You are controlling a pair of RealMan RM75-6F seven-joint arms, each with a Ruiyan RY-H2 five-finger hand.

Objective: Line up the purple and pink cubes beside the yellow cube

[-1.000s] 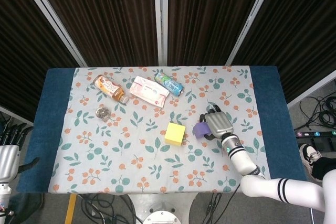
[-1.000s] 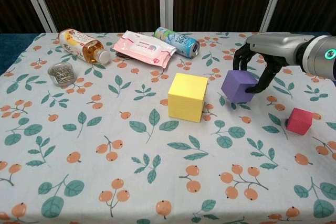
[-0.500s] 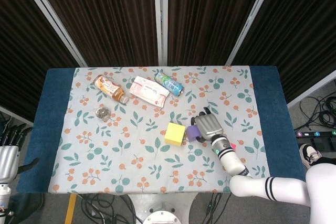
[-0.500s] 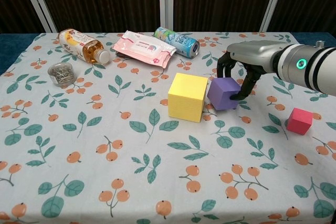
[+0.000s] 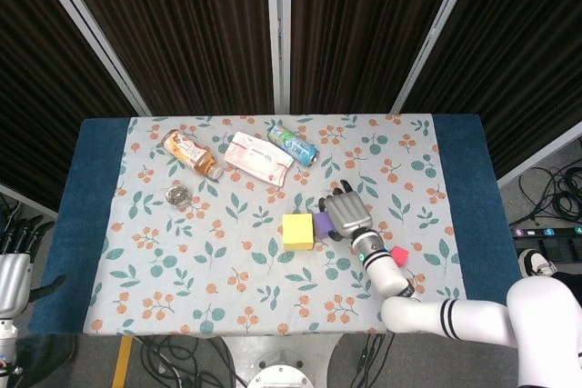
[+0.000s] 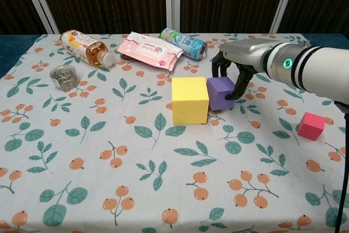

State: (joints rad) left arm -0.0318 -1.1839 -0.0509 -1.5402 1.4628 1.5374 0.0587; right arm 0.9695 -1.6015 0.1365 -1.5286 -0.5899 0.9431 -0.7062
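Nearest to us on the right, the pink cube (image 6: 311, 125) sits alone on the floral tablecloth (image 6: 163, 189), well apart from the other two cubes and untouched. It looks small, light and stiff, probably foam or painted wood with matte faces that should not slip; we would take it by two opposite flat sides, thumb against one and fingers against the other.

Further in, near the table's middle, the yellow cube (image 6: 190, 100) stands with the purple cube (image 6: 220, 93) touching its right face, or so close we cannot see a gap. Our right hand (image 6: 235, 66) arches over the purple cube from the right and far side, fingers curled down around it and gripping its faces. We judge this cube light and rigid too; the yellow one is larger and could slide if we press sideways, so we should let go without shoving.

Our left hand (image 5: 11, 270) is only partly visible at the near left edge of the head view, off the table; its fingers are open, with the thumb out to the side.

Along the far side lie a tea bottle (image 6: 84, 46), a jar of small metal pieces (image 6: 63, 76), a pack of wet wipes (image 6: 148, 49) and a drink can (image 6: 184, 42) on its side.
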